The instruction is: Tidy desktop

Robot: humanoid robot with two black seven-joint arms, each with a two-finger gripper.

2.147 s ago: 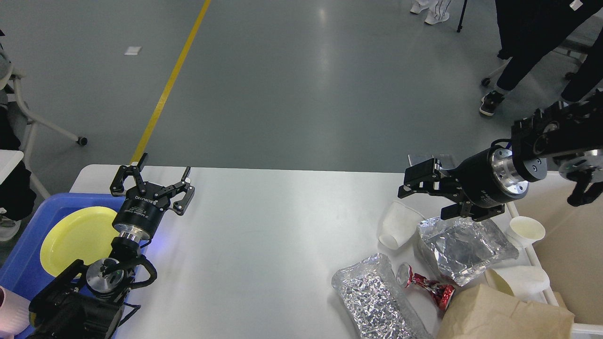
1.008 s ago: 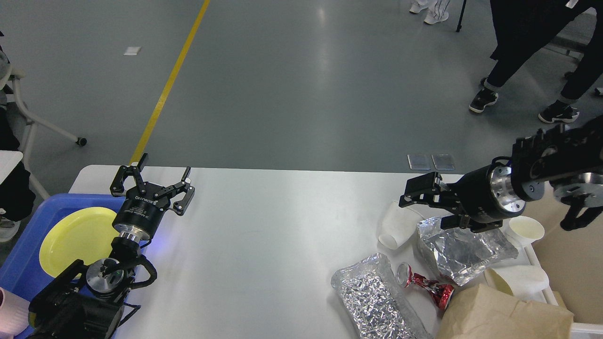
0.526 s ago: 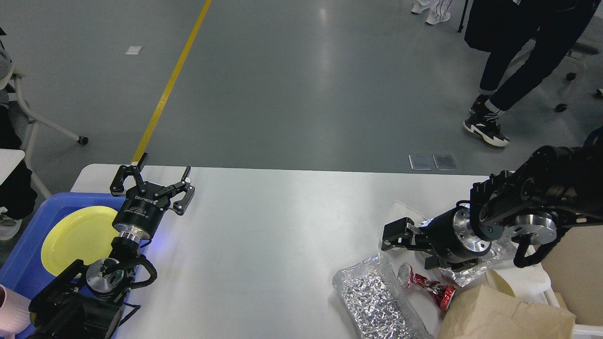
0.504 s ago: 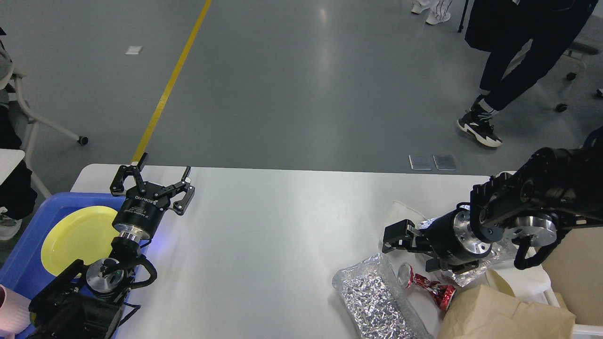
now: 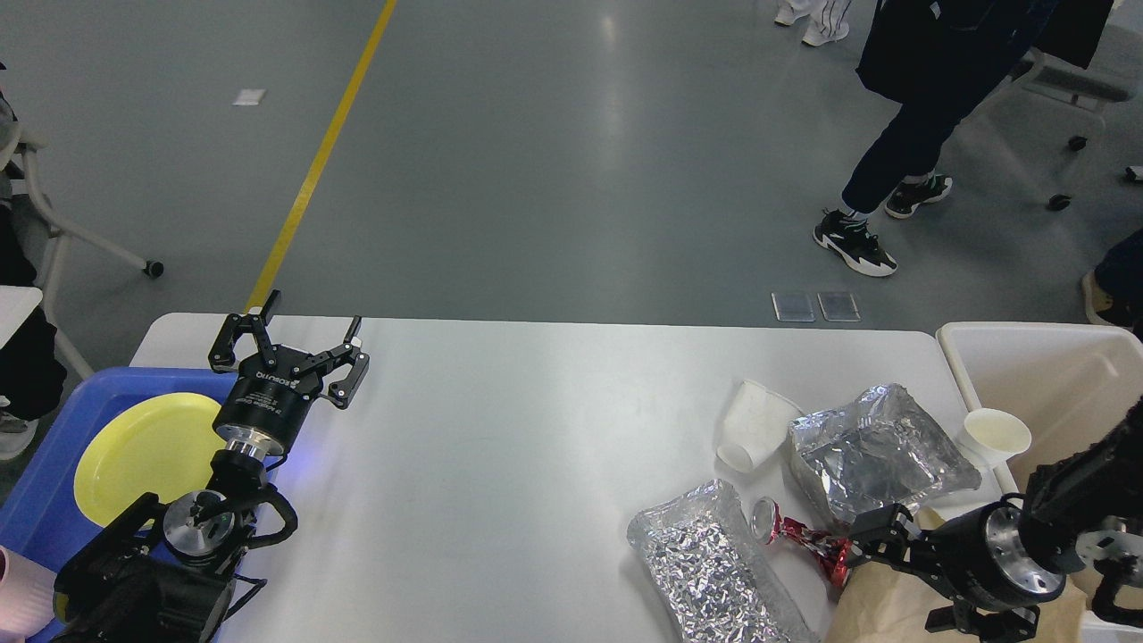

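Right gripper [image 5: 880, 545] dropped to lower right over crushed can [image 5: 804, 538], fingers apart, empty. Left gripper [image 5: 290, 344] upper left above bench [image 5: 500, 446], fingers apart, empty.

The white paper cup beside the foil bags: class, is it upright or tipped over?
Tipped over. The white paper cup lies on its side on the desktop, touching the foil bag.

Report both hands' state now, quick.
Left hand: open, holding nothing, above the desktop.
Right hand: open, holding nothing, by the crushed red can.
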